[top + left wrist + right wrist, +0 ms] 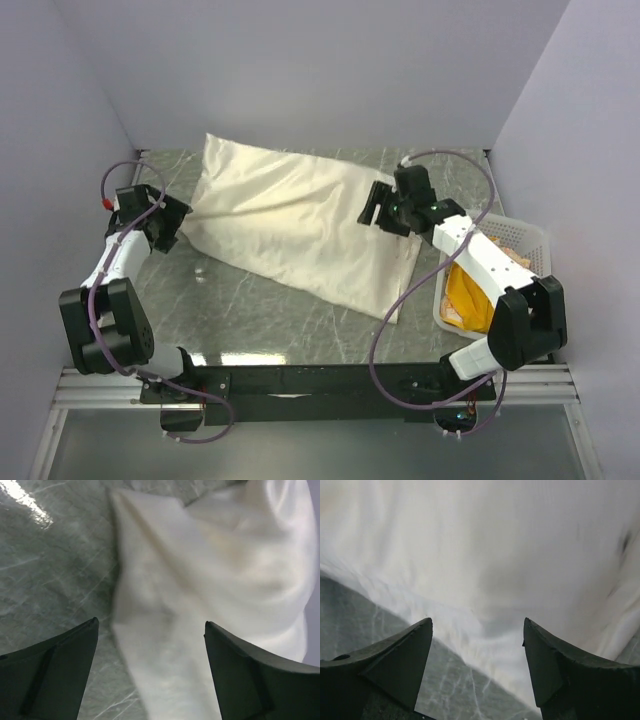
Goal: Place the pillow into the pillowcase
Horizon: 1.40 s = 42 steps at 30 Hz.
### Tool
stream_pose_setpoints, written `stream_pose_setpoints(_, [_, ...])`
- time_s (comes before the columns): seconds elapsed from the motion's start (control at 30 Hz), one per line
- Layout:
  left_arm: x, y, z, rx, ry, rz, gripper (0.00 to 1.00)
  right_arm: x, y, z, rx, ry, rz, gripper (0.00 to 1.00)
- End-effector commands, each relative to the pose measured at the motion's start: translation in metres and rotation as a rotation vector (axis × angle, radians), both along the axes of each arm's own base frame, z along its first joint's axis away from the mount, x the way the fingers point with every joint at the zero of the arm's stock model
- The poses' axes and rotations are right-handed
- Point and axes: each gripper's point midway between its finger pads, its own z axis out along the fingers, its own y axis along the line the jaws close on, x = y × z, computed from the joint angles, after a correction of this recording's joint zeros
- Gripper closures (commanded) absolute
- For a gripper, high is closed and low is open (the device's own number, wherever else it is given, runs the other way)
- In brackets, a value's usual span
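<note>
From the top external view we see the whole pillowcase (300, 225) lying slantwise across the marble table (260, 315). It is plump along its far-left part and flat toward its near-right corner. A white basket (527, 232) at the table's right edge holds something yellow (468, 295); neither wrist view shows the basket. We cannot pick out the pillow as a separate thing in any view, and only the right wrist view shows a few faint dark marks on the cloth, at its right side. The left gripper (168, 225) sits at the sack's left corner, its 2 fingers (60, 665) spread wide with a fold of cloth between and beyond them, gripping nothing. The right gripper (384, 208) hangs over the sack's right part, its 2 fingers (395, 660) likewise wide apart, holding nothing; whether they touch the cloth we cannot tell.
</note>
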Motion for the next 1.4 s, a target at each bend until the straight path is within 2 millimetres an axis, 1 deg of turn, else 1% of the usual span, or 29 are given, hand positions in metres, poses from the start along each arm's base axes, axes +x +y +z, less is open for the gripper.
stream_pose_setpoints(0.0, [0.009,0.021,0.004,0.000,-0.031,0.131,0.09,-0.018,0.016,0.002,-0.004,-0.070,0.033,0.20])
stream_pose_setpoints(0.03, [0.010,0.022,-0.002,-0.001,-0.023,0.148,0.09,-0.025,0.022,0.002,-0.010,-0.081,0.048,0.20])
stream_pose_setpoints(0.07, [0.014,0.025,-0.005,0.003,-0.044,0.153,0.11,-0.035,0.036,-0.002,-0.016,-0.080,0.079,0.19])
stream_pose_setpoints(0.1, [0.015,0.025,-0.010,-0.002,-0.030,0.165,0.12,-0.042,0.042,-0.011,-0.018,-0.066,0.098,0.19])
stream_pose_setpoints(0.13, [0.017,0.027,-0.022,-0.006,0.002,0.171,0.12,-0.041,0.041,-0.021,-0.045,-0.060,0.082,0.18])
stream_pose_setpoints(0.17, [0.028,0.026,-0.019,-0.012,-0.025,0.150,0.13,-0.043,0.045,-0.028,-0.049,-0.045,0.087,0.18])
stream_pose_setpoints(0.2, [0.032,0.025,-0.022,-0.014,-0.026,0.139,0.14,-0.045,0.046,-0.037,-0.061,-0.026,0.091,0.18])
stream_pose_setpoints(0.23, [0.035,0.025,-0.034,-0.025,-0.001,0.139,0.14,-0.044,0.045,-0.048,-0.076,-0.006,0.088,0.18])
stream_pose_setpoints(0.27, [0.038,0.026,-0.035,-0.026,-0.003,0.140,0.15,-0.044,0.045,-0.051,-0.080,-0.001,0.089,0.18])
stream_pose_setpoints(0.3, [0.045,0.029,-0.033,-0.016,-0.029,0.137,0.16,-0.044,0.044,-0.054,-0.082,0.000,0.086,0.17])
stream_pose_setpoints(0.33, [0.046,0.030,-0.042,-0.015,-0.012,0.144,0.16,-0.045,0.044,-0.056,-0.085,0.003,0.089,0.17])
stream_pose_setpoints(0.47, [0.056,0.037,-0.049,0.003,-0.013,0.163,0.20,-0.052,0.041,-0.061,-0.076,0.005,0.087,0.17])
stream_pose_setpoints(0.53, [0.061,0.039,-0.050,0.000,-0.035,0.171,0.26,-0.056,0.038,-0.067,-0.074,0.011,0.082,0.17])
stream_pose_setpoints(0.57, [0.061,0.039,-0.052,-0.004,-0.032,0.174,0.31,-0.058,0.036,-0.070,-0.079,0.015,0.080,0.17])
stream_pose_setpoints(0.6, [0.061,0.038,-0.055,-0.011,-0.024,0.178,0.51,-0.061,0.032,-0.076,-0.092,0.023,0.070,0.17])
stream_pose_setpoints(0.63, [0.061,0.039,-0.057,-0.010,-0.017,0.177,0.62,-0.062,0.029,-0.079,-0.091,0.027,0.057,0.17])
stream_pose_setpoints(0.67, [0.063,0.040,-0.053,-0.006,-0.021,0.176,0.72,-0.062,0.024,-0.081,-0.091,0.031,0.038,0.16])
stream_pose_setpoints(0.7, [0.065,0.048,-0.050,0.022,-0.025,0.192,0.94,-0.068,0.020,-0.084,-0.066,0.037,0.037,0.16])
stream_pose_setpoints(0.73, [0.059,0.055,-0.046,0.035,-0.013,0.214,0.99,-0.072,0.016,-0.086,-0.045,0.044,0.023,0.15])
stream_pose_setpoints(0.77, [0.058,0.058,-0.039,0.044,-0.027,0.221,0.99,-0.071,0.007,-0.086,-0.033,0.044,-0.004,0.15])
stream_pose_setpoints(0.8, [0.056,0.063,-0.031,0.061,-0.040,0.235,0.99,-0.076,0.000,-0.086,-0.023,0.040,-0.024,0.14])
stream_pose_setpoints(0.83, [0.051,0.072,-0.014,0.080,-0.070,0.267,0.99,-0.076,-0.007,-0.086,-0.027,0.033,-0.060,0.13])
stream_pose_setpoints(0.9, [0.040,0.084,-0.001,0.115,-0.072,0.322,0.99,-0.079,-0.021,-0.085,-0.034,0.023,-0.110,0.11])
stream_pose_setpoints(0.93, [0.031,0.095,0.014,0.125,-0.094,0.362,0.99,-0.079,-0.027,-0.085,-0.036,0.019,-0.136,0.11])
stream_pose_setpoints(1.0, [0.020,0.103,0.025,0.141,-0.107,0.392,0.99,-0.081,-0.037,-0.089,-0.030,0.027,-0.173,0.11])
stream_pose_setpoints(1.03, [0.016,0.107,0.036,0.151,-0.128,0.402,0.99,-0.082,-0.038,-0.092,-0.018,0.033,-0.182,0.11])
stream_pose_setpoints(1.1, [0.010,0.107,0.040,0.154,-0.126,0.404,0.99,-0.087,-0.036,-0.100,0.014,0.061,-0.172,0.11])
stream_pose_setpoints(1.2, [0.004,0.103,0.037,0.133,-0.127,0.399,0.99,-0.090,-0.032,-0.108,0.037,0.087,-0.167,0.11])
stream_pose_setpoints(1.37, [-0.005,0.102,0.024,0.128,-0.099,0.403,0.99,-0.106,-0.015,-0.107,0.135,0.119,-0.123,0.20])
